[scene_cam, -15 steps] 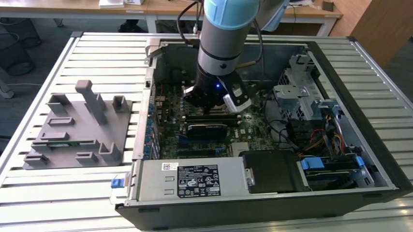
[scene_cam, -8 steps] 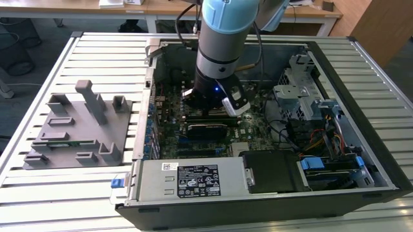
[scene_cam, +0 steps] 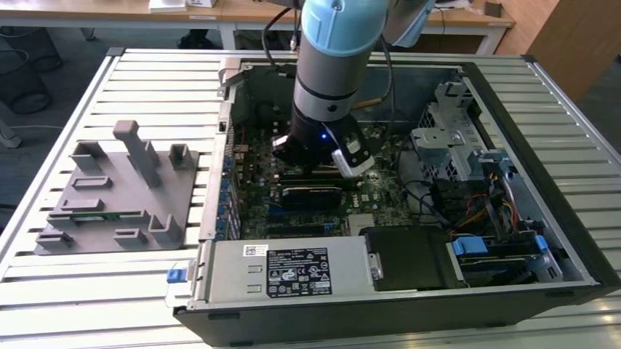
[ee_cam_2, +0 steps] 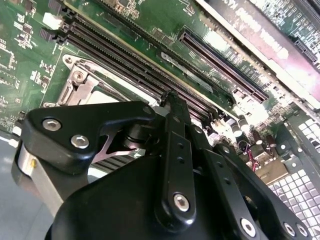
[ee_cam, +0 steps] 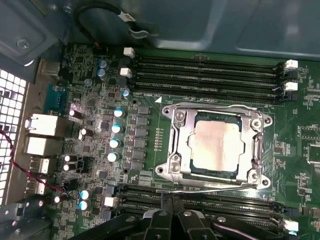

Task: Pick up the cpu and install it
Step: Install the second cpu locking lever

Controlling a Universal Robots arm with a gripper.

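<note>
First wrist view shows the cpu (ee_cam: pixel 216 148) lying flat inside its metal socket frame (ee_cam: pixel 176 142), just past the gripper (ee_cam: pixel 172 210). The gripper is shut and holds nothing. Long black memory slots (ee_cam: pixel 205 70) run beside the socket.

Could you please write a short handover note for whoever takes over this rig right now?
Gripper: inside the open computer case, low over the motherboard; its fingers are shut and hold nothing.
Cpu: its silvery top shows lying flat inside the metal-framed socket, beside the memory slots, in the first wrist view.
Done: the cpu appears to be placed in the socket.
Left: confirm it is seated; the frames do not settle whether the socket is latched.
Grey tray: on the table at the exterior view's left.
</note>
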